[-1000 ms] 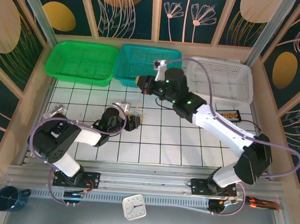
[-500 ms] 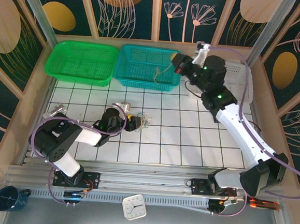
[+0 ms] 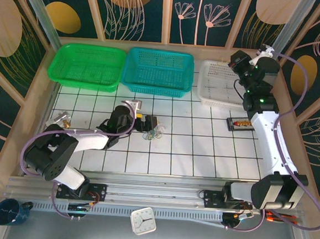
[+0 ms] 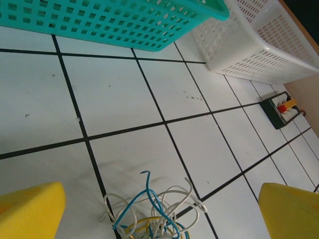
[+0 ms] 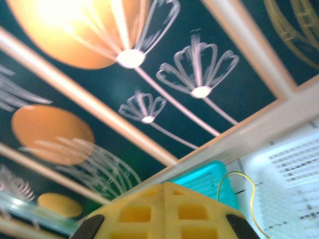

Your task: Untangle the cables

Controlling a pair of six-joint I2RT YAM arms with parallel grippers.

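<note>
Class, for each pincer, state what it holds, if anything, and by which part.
Left pincer: open, nothing held; the cables lie loose on the tiles. Right pincer: shut on a thin yellow cable; the gripped spot is hidden.

Along the tabletop's point(image 3: 202, 150) far edge stand a green plastic mesh basket point(image 3: 82, 83) leftmost, a teal plastic mesh basket point(image 3: 157, 89) beside it and a white plastic mesh basket point(image 3: 219, 102) rightmost, while the thin tangled cables point(image 3: 154, 132) lie before the teal one.

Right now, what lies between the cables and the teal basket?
Bare white floor tiles with black grid lines; nothing sits between the cables and the teal basket. The left wrist view shows it.
</note>
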